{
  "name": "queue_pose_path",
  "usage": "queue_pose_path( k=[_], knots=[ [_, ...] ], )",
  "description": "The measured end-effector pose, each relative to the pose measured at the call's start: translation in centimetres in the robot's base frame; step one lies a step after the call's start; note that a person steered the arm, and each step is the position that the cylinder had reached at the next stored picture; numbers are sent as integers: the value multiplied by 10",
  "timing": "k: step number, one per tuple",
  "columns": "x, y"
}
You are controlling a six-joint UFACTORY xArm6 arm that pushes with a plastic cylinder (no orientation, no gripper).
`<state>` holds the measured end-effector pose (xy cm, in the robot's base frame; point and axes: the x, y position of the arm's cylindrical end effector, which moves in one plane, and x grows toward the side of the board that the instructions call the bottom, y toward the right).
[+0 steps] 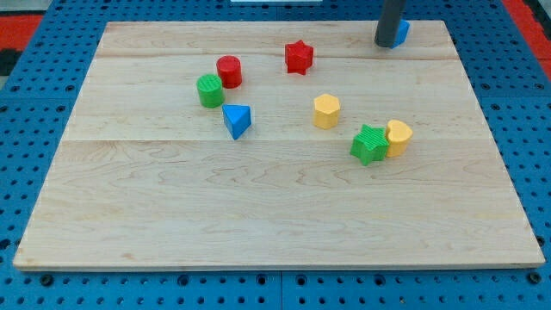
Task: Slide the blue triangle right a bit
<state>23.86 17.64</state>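
Note:
The blue triangle lies on the wooden board, left of centre. A green cylinder sits just up-left of it, touching a red cylinder. My tip is at the view's top right, far from the blue triangle. It stands against another blue block, which the rod partly hides.
A red star lies at top centre. A yellow hexagon sits right of centre. A green star-like block touches a yellow block at right. Blue pegboard surrounds the board.

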Motion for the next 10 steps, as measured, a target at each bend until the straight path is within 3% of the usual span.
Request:
queue_pose_path(
  k=[4, 7, 9, 10],
  knots=[
    [-47, -19],
    [-46, 19],
    [-40, -23],
    [-16, -15]
  ],
)
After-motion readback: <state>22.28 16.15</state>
